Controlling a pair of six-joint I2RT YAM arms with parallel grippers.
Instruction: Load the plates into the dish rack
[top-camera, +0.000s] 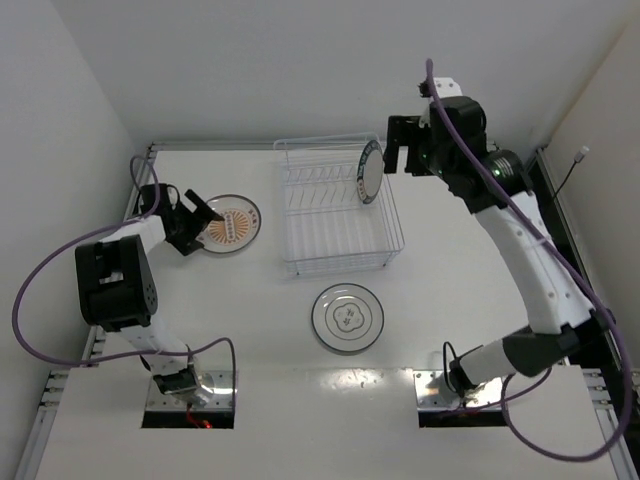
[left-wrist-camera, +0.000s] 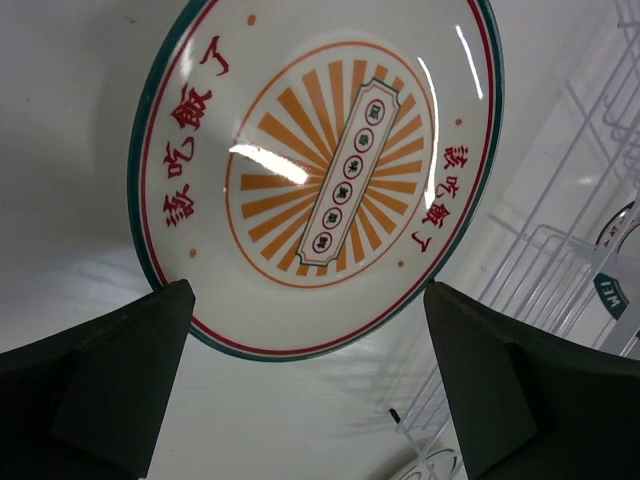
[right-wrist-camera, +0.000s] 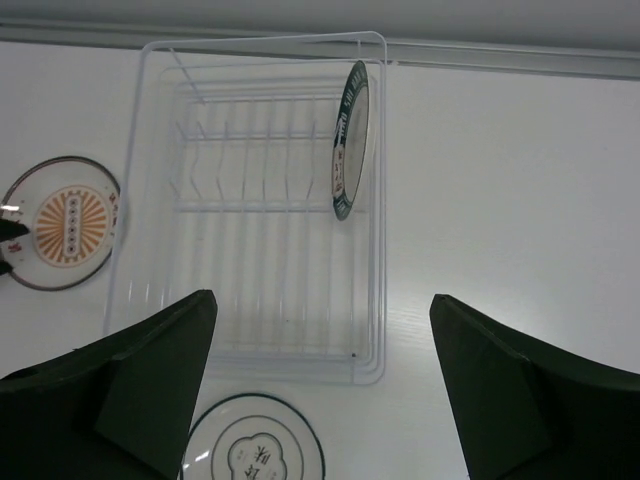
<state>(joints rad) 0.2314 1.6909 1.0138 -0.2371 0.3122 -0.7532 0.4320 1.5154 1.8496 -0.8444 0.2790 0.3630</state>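
Note:
The dish rack (top-camera: 300, 262) stands at the table's back middle and also shows in the right wrist view (right-wrist-camera: 140, 190). The dark-blue rimmed plate (top-camera: 369, 172) stands upright in its rightmost slot, seen edge-on from the right wrist (right-wrist-camera: 345, 140). The orange sunburst plate (top-camera: 231, 222) lies flat left of the rack. My left gripper (top-camera: 199, 219) is open at its left edge, the plate (left-wrist-camera: 320, 170) just ahead of the fingers. The grey-ringed plate (top-camera: 347, 318) lies flat in front of the rack. My right gripper (top-camera: 398, 145) is open and empty, raised above the rack's right end.
A raised rail (top-camera: 215, 144) runs along the table's back edge, with white walls behind and at the left. The arm bases (top-camera: 190, 385) sit at the near edge. A purple cable (top-camera: 40, 280) loops beside the left arm.

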